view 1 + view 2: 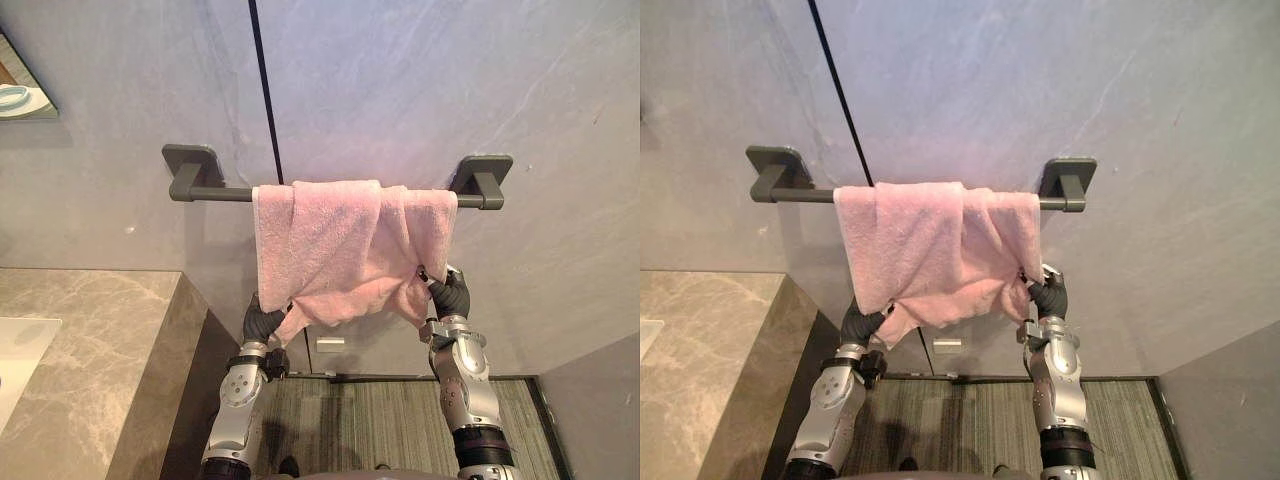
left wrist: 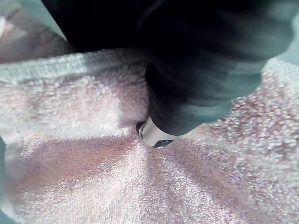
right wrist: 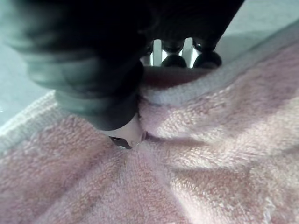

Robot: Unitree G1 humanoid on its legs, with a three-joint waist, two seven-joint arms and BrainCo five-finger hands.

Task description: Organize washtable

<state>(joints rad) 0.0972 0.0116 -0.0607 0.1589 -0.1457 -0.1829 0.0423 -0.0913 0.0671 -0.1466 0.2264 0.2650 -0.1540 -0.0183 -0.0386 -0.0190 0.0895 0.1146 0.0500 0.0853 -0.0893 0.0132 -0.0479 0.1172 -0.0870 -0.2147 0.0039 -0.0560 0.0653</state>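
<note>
L hand [image 1: 262, 322] pinches pink towel [image 1: 335, 245] at lower corner, thumb dug into cloth. R hand [image 1: 450, 295] clamped on opp. corner, thumb vs fingers. Rail [image 1: 225, 193] above both hands.

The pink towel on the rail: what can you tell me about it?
The pink towel is soft, looped terry cloth with a hemmed edge, draped over a dark grey towel bar on the wall. It hangs bunched and uneven, in overlapping folds. The left hand pinches its lower left corner and the right hand its lower right corner; the cloth puckers at each thumb.
</note>
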